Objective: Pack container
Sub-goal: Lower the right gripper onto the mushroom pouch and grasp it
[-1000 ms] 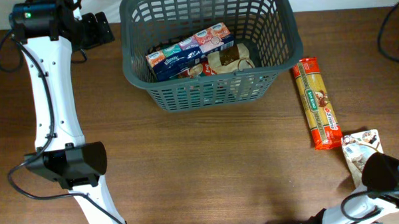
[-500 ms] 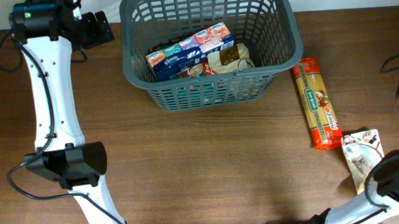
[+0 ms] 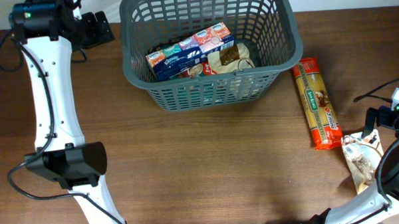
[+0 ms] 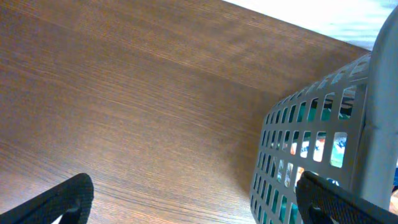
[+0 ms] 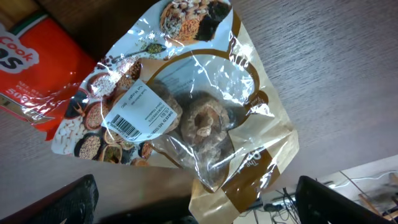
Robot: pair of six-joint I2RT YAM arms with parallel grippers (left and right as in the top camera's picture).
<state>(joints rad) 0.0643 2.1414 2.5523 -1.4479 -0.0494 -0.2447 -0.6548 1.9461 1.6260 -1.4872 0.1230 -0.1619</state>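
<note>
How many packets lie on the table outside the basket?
2: the pasta packet right of the basket; the mushroom bag by its near end. Others may lie out of view.

Left hand (image 4: 194, 203) spread wide, empty, arm stretched far; right hand (image 5: 196, 200) spread wide, empty, facing down.

worktop (image 3: 208, 165): brown wood | basket (image 3: 212, 91): standing far centre | pasta packet (image 3: 317, 102): flat, just right of basket | mushroom bag (image 3: 361, 156): flat, near right edge, corner touching pasta packet
</note>
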